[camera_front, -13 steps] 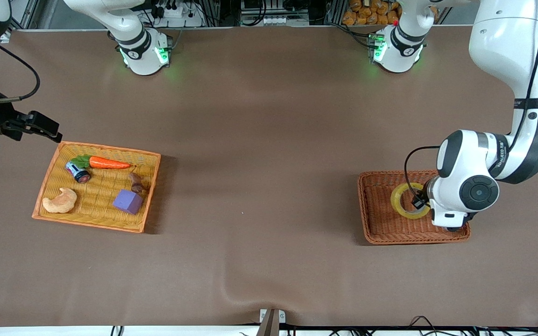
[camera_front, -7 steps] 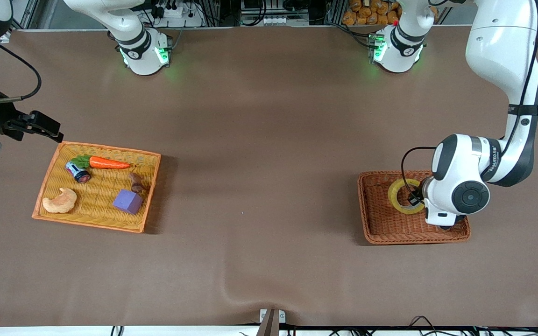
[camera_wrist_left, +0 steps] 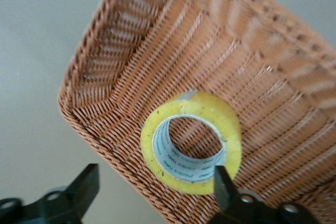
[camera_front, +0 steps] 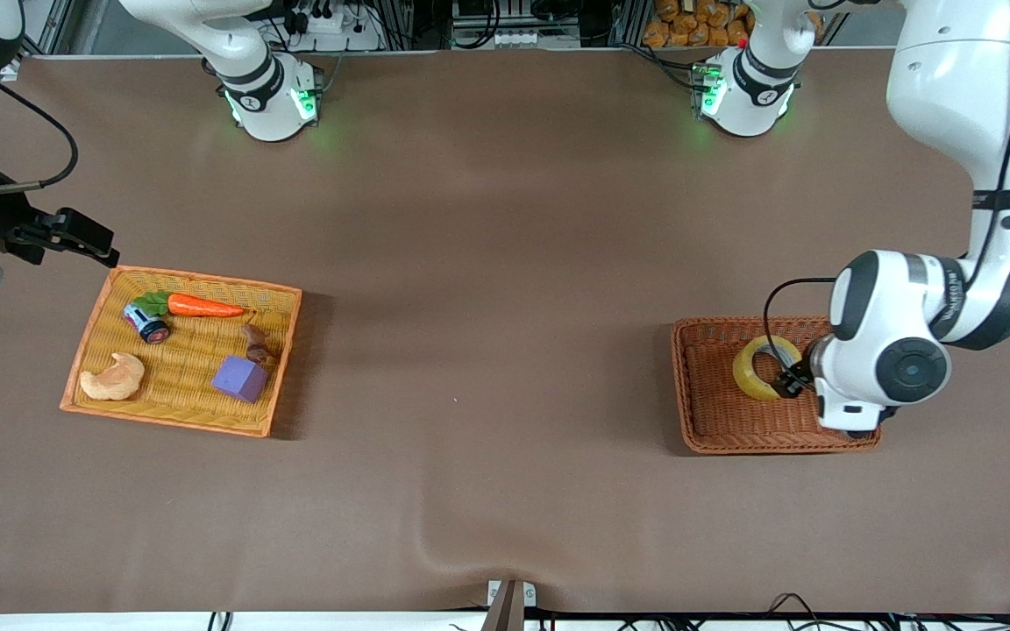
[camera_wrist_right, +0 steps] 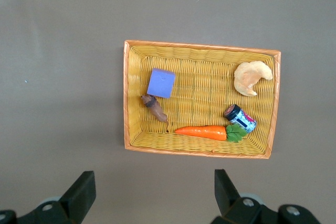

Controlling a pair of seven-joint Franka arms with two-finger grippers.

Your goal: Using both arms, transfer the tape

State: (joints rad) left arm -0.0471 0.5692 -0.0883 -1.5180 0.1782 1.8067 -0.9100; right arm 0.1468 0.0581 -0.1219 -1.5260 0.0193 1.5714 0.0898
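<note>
The tape (camera_front: 759,369) is a yellowish ring with a grey-white core. It sits tilted in the brown wicker basket (camera_front: 715,421) at the left arm's end of the table. In the left wrist view the tape (camera_wrist_left: 191,142) lies close under my open left gripper (camera_wrist_left: 155,178). One fingertip (camera_wrist_left: 221,178) overlaps the roll's outer rim; the other is over the table outside the basket wall (camera_wrist_left: 94,114). In the front view the left wrist (camera_front: 886,368) hides most of that gripper. My right gripper (camera_front: 75,235) is open and empty beside the yellow tray (camera_front: 277,350), and in its wrist view (camera_wrist_right: 152,182) it is over bare table.
The yellow tray (camera_wrist_right: 134,93) holds a toy carrot (camera_front: 202,306), a small can (camera_front: 147,322), a tan croissant toy (camera_front: 115,377), a purple cube (camera_front: 239,378) and a small brown piece (camera_front: 256,342). Brown cloth covers the table between tray and basket.
The left wrist is still over the brown basket, and its gripper has let go of the tape. The right arm has not moved.
</note>
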